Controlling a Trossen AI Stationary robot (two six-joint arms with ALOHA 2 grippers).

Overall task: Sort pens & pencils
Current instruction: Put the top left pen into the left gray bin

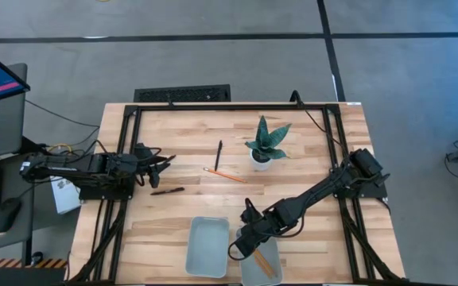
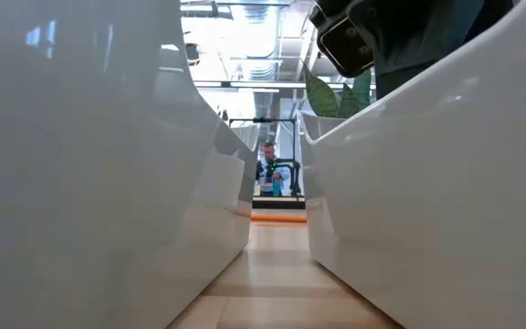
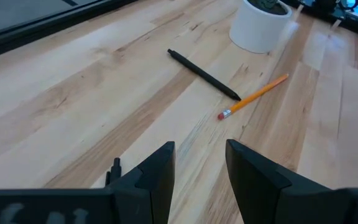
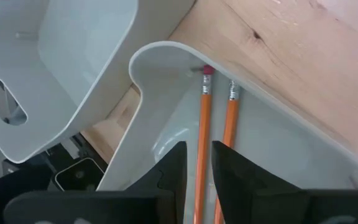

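Note:
Two orange pencils (image 4: 230, 118) lie side by side in the right-hand white tray (image 1: 249, 270), eraser ends at its wall. My right gripper (image 4: 199, 155) hovers over that tray, narrowly open, its fingers on either side of one pencil (image 4: 204, 118) with a sliver of gap showing. A third pencil (image 1: 225, 174) and a black pen (image 1: 219, 155) lie flat mid-table near the plant. Another black pen (image 1: 168, 191) lies flat just beside my left gripper (image 3: 201, 168), which is open and well above the wood at the table's left.
An empty white tray (image 1: 207, 246) sits left of the pencil tray at the near edge. A small potted plant (image 1: 266, 143) stands behind the loose pencil. A black frame (image 1: 126, 119) rims the table. A person (image 2: 268, 169) shows far back in the room.

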